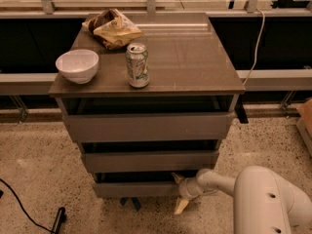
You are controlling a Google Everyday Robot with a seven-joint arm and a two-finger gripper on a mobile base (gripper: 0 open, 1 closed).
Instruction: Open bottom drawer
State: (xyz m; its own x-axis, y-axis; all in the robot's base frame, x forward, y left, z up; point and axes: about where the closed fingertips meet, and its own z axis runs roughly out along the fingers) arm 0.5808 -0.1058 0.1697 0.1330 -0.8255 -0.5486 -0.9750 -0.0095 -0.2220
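Note:
The bottom drawer (134, 188) is the slimmest grey-brown front, lowest on the cabinet, with a dark gap above it. My gripper (179, 193) is at the right end of that front. One pale finger (177, 178) sits at the drawer's top edge and the other (181, 206) hangs below it, so the fingers are spread across the front's right end. My white arm (263, 199) comes in from the lower right.
Above are the mid-sized drawer front (148, 160) and the tallest one (146, 126). On the cabinet top (190, 57) stand a white bowl (77, 65), a soda can (137, 65) and a crumpled bag (111, 28). A black cable (22, 206) lies on the speckled floor at lower left.

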